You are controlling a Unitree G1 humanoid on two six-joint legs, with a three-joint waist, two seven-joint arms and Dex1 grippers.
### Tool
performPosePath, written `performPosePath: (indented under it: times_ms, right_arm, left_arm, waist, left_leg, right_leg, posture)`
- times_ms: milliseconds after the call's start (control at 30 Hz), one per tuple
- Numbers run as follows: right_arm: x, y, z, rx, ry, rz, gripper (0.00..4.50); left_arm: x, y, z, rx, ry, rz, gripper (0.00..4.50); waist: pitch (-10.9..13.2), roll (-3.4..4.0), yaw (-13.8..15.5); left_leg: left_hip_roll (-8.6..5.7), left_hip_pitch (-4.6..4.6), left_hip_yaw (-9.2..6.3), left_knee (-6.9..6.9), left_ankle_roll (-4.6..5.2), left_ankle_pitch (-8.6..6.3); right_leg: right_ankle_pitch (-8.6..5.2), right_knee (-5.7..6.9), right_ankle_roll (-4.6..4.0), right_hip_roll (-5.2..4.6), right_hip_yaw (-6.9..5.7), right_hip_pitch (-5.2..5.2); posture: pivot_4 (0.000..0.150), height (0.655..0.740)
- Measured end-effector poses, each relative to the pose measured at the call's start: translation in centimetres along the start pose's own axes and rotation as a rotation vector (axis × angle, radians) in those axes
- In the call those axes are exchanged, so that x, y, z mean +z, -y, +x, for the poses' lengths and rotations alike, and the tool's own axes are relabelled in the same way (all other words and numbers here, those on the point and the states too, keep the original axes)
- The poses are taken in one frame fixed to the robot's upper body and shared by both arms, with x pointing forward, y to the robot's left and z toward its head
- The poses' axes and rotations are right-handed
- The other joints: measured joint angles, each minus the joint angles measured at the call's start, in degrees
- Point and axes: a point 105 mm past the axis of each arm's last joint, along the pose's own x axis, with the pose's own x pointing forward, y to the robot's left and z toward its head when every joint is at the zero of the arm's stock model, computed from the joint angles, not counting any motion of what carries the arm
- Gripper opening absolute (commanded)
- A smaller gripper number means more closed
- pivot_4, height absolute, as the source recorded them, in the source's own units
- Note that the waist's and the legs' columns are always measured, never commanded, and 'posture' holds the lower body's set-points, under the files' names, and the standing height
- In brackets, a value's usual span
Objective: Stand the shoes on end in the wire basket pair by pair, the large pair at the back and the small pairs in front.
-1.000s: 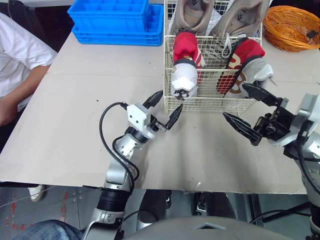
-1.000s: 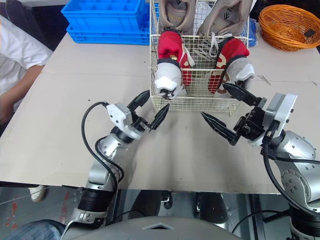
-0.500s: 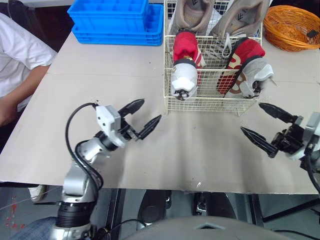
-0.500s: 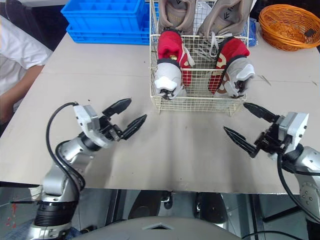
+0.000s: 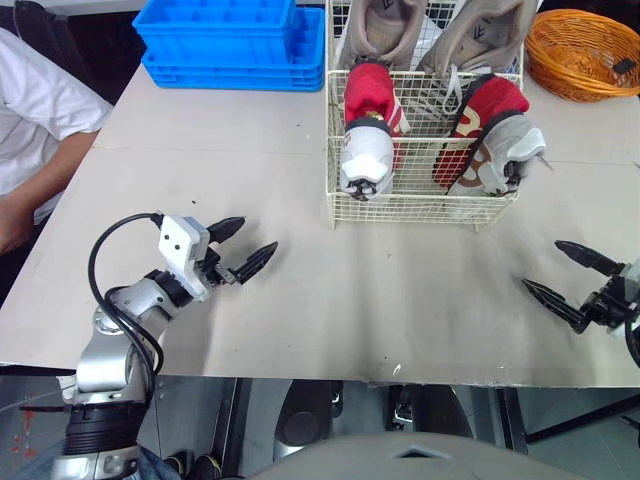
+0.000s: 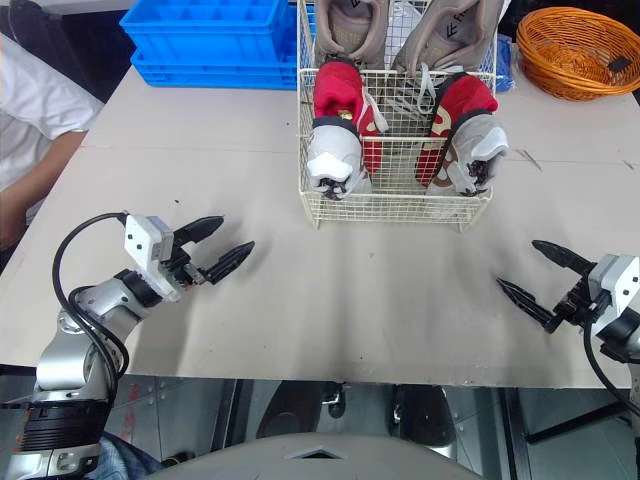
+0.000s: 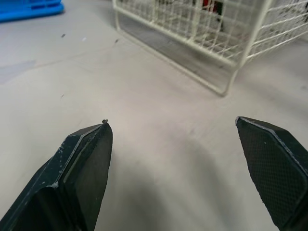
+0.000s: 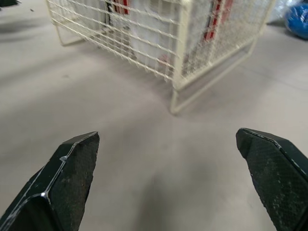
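The white wire basket (image 5: pixel 410 212) stands at the back middle of the table. A large beige pair (image 5: pixel 385 25) stands on end at its back. In front of them stand two small shoes (image 5: pixel 365 135) on the left, one red and one white, and two on the right, one red and one grey. My left gripper (image 5: pixel 260 233) is open and empty over the table, well to the front left of the basket. My right gripper (image 5: pixel 541 263) is open and empty near the front right edge. Both wrist views look across bare table at the basket (image 7: pixel 226 53) (image 8: pixel 178 62).
A blue plastic crate (image 5: pixel 235 40) sits at the back left beside the basket. An orange wicker basket (image 5: pixel 585 50) is at the back right. A person in a white shirt (image 5: pixel 40 120) sits at the table's left side.
Both grippers have drawn back from the basket's front, the left one toward the front left, the right one toward the front right edge. Both stayed open and empty.
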Motion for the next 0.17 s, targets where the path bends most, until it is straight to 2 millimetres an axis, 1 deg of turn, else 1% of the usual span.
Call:
performPosePath:
  times_ms: [167]
  right_arm:
    - [-0.14, 0.08, -0.13, -0.006, -0.002, -0.01, 4.5]
  left_arm:
    - [0.52, -0.3, 0.26, 0.002, 0.008, 0.01, 4.42]
  waist:
    - [0.0, 0.01, 0.01]
  left_leg:
    - [0.0, 0.0, 0.0, 0.0, 0.0, 0.0]
  right_leg:
    - [0.0, 0.0, 0.0, -0.01, 0.0, 0.0]
  posture:
    - [0.15, 0.686]
